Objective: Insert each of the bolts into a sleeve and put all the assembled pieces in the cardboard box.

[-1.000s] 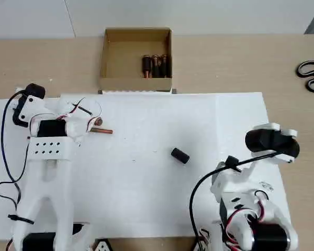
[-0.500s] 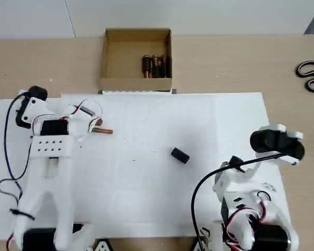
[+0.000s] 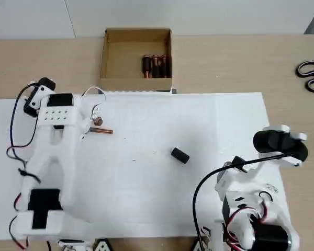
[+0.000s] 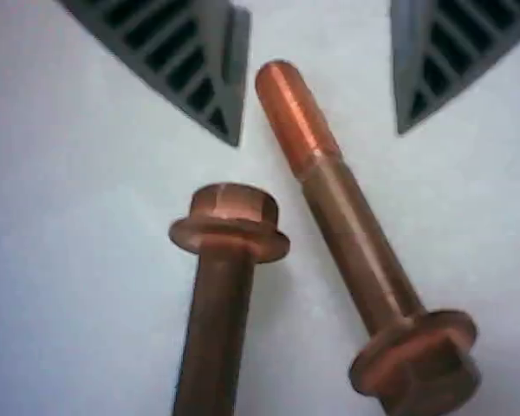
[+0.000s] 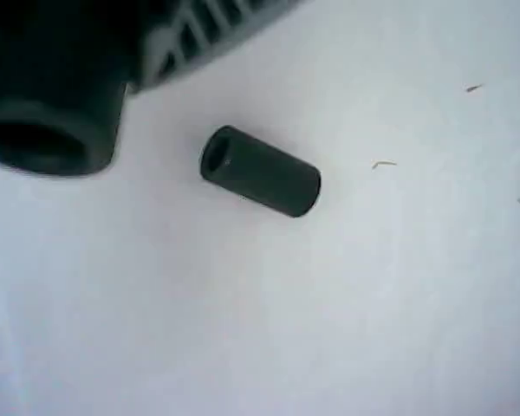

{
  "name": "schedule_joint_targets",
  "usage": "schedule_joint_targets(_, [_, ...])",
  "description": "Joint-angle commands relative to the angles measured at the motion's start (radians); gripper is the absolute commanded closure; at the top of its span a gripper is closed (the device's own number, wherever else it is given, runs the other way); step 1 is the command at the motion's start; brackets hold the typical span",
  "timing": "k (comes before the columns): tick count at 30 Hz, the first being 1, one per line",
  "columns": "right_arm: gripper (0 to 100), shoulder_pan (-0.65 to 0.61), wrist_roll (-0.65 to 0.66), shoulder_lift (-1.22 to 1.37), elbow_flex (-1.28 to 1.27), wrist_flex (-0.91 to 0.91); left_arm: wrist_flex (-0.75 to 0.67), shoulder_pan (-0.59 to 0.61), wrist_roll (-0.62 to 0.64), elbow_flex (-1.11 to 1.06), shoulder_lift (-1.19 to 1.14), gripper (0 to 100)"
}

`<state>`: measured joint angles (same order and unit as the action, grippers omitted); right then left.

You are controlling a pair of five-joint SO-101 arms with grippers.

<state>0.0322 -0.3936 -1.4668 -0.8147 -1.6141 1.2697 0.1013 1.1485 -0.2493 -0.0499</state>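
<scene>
Overhead view of a wooden table (image 3: 225, 63), with a white foam sheet (image 3: 162, 198) covering the lower two thirds of the frame. A cardboard box (image 3: 115, 57) sits at upper centre, just past the sheet's far edge. A few assembled pieces (image 3: 156, 66) lie side by side in its right half.

The left arm (image 3: 55, 146) runs up the left side of the frame. At its tip, left of centre, two copper bolts rest on the sheet. In the left wrist view the left claw (image 4: 319, 117) is open, its two dark ribbed fingertips spread wide. The threaded end of one bolt (image 4: 351, 234) lies between them, nearer one fingertip than the other. The second bolt (image 4: 230, 224) lies just beside it, its flanged head close to the first one's shaft but apart from it.

A black sleeve (image 3: 180, 155) lies on its side just right of the frame's centre, well apart from the bolts.

The right arm (image 3: 275, 144) is at lower right. In its wrist view the right claw (image 5: 113, 52) shows as a dark shape near the sleeve; whether it is open or closed cannot be told.

Scissors (image 3: 311, 73) lie at the upper right edge.
</scene>
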Motion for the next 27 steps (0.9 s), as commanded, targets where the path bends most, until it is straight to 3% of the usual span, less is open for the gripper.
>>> schedule_joint_targets(1, [99.5,0.01,0.011,0.004,0.005,0.016,0.021,0.023,0.009,0.061,-0.02,89])
schedule_joint_targets(8, [99.5,0.01,0.011,0.004,0.005,0.018,0.017,0.086,0.009,0.071,-0.058,89])
schedule_joint_targets(27, [99.5,0.008,0.009,0.004,-0.035,0.028,0.015,0.071,0.009,0.197,-0.267,89])
